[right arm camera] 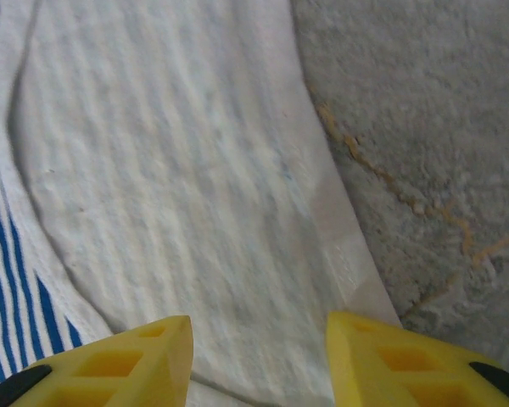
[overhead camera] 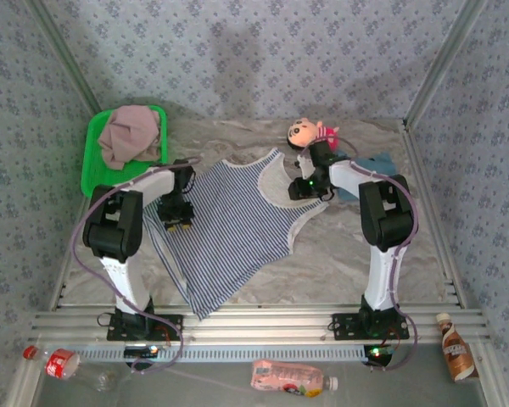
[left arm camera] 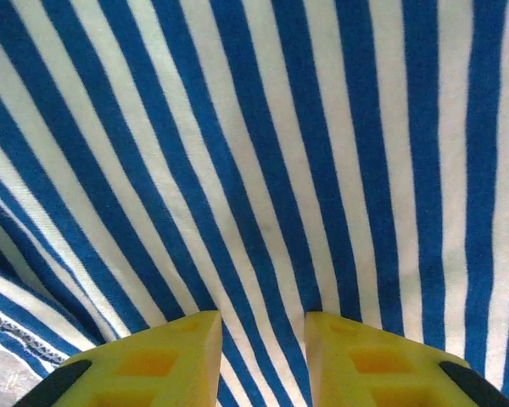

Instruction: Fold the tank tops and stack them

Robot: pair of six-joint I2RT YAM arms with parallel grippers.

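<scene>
Over the middle of the surface [overhead camera: 331,263], we see 2 arms bent down onto the striped tank top [overhead camera: 229,233], which is spread flat. The left gripper [left arm camera: 263,320] is near its left edge and the right gripper [right arm camera: 259,326] at its far-right strap, both partly open and holding nothing. The mauve top [overhead camera: 129,136] sits crumpled in the far-left tray [overhead camera: 89,165]; the teal top [overhead camera: 375,161] lies far right.

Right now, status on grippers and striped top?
Left gripper open over striped tank top; right gripper open at its edge. Top spread out. Doll near right gripper.
</scene>
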